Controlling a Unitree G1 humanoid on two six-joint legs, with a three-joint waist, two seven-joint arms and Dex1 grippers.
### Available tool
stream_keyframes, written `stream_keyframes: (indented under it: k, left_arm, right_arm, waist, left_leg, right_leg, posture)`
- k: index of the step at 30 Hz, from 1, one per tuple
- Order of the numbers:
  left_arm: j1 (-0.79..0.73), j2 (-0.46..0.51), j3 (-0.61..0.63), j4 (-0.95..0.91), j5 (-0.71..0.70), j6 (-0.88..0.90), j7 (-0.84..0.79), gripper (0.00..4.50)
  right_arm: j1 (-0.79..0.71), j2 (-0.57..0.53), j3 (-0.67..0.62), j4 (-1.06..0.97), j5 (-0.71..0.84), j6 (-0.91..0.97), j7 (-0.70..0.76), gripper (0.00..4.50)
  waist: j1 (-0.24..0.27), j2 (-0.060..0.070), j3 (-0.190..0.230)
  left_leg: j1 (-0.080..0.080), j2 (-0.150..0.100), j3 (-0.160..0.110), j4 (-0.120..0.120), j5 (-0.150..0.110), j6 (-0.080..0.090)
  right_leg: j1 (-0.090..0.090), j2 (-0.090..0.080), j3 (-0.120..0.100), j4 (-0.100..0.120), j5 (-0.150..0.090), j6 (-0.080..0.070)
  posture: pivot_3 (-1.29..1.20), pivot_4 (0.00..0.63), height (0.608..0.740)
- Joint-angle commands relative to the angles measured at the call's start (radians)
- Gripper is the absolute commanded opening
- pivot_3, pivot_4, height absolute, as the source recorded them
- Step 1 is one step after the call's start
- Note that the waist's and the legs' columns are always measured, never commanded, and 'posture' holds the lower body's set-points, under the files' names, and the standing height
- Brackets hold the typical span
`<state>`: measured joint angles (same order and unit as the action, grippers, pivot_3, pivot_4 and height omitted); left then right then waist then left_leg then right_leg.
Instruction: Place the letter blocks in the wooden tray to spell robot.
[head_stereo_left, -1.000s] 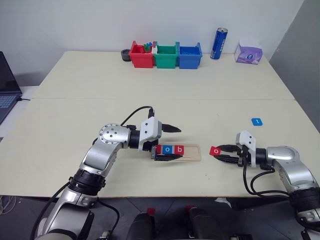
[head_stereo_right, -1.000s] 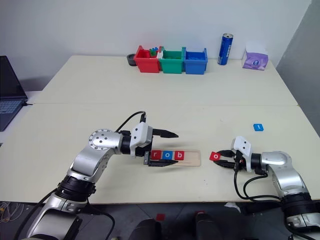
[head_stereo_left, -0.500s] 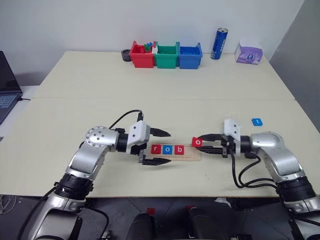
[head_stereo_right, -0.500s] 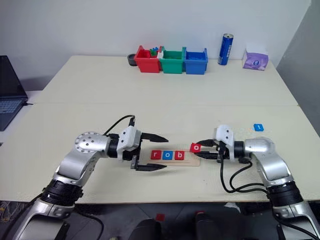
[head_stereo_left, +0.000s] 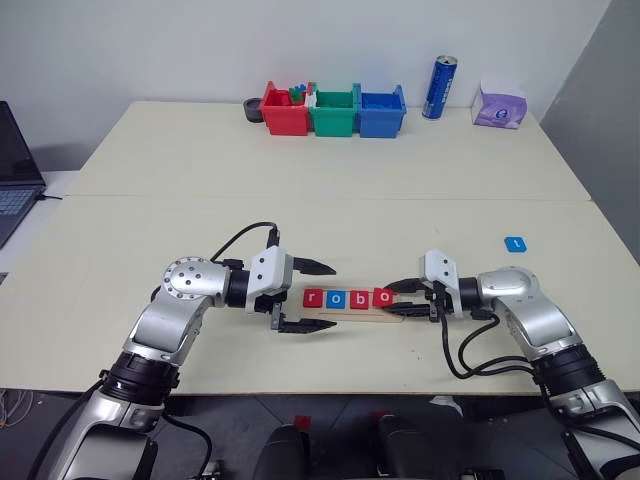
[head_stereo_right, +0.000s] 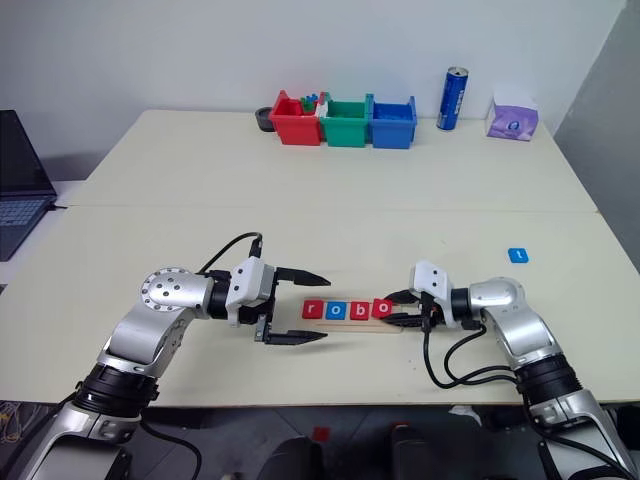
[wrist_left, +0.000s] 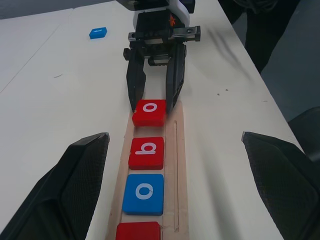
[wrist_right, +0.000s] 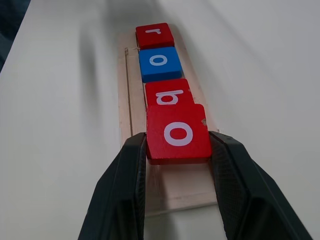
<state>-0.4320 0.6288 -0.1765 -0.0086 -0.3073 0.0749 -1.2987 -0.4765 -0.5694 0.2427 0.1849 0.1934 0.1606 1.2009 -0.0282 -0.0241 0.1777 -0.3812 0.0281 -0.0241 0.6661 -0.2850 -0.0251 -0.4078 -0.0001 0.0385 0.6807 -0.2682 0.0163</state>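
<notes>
There, near the front edge of the desk (head_stereo_left: 150, 170), lay the wooden tray (wrist_left: 179, 165) with three letter blocks seated in a row: a red r (head_stereo_left: 312, 298), a blue o (head_stereo_left: 335, 299) and a red b (head_stereo_left: 357, 299). The right pincer (head_stereo_left: 400, 298) gripped a fourth block, a red o (wrist_right: 177, 133), by its two sides, holding it over the tray's right end just beside the b; whether it rested on the wood I could not tell. The left pincer (head_stereo_left: 327, 297) stood at the tray's left end, its two black fingers spread wide and holding nothing. The blue t block (head_stereo_left: 514, 243) lay alone well off toward the desk's right edge. Three plastic bins (head_stereo_left: 333, 111) sat along the far edge.
</notes>
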Motion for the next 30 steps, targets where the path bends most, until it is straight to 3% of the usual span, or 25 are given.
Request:
stream_keyframes:
  k: [1, 29, 30]
  left_arm:
    - [-0.012, 0.002, 0.015, -0.026, -0.007, -0.013, 0.004, 4.50]
    - [-0.034, -0.001, 0.012, -0.016, 0.002, -0.010, 0.012, 4.50]
    - [-0.033, -0.001, 0.012, -0.019, 0.001, -0.010, 0.012, 4.50]
  right_arm:
    - [-0.023, 0.009, 0.001, 0.008, -0.006, -0.033, 0.018, 1.45]
    - [-0.062, 0.028, 0.006, 0.081, -0.045, -0.074, 0.049, 1.45]
    - [-0.064, 0.027, 0.002, 0.079, -0.041, -0.067, 0.049, 1.80]
  waist:
    - [0.000, 0.000, 0.000]
    - [0.000, 0.000, 0.000]
    - [0.000, 0.000, 0.000]
  left_leg:
    - [0.000, 0.000, 0.000, 0.000, 0.000, 0.000]
    - [0.000, 0.000, 0.000, 0.000, 0.000, 0.000]
    - [0.000, 0.000, 0.000, 0.000, 0.000, 0.000]
  right_leg:
    - [0.000, 0.000, 0.000, 0.000, 0.000, 0.000]
    - [0.000, 0.000, 0.000, 0.000, 0.000, 0.000]
    - [0.000, 0.000, 0.000, 0.000, 0.000, 0.000]
  posture:
    - [0.00, 0.150, 0.740]
    - [0.00, 0.150, 0.740]
    - [0.00, 0.150, 0.740]
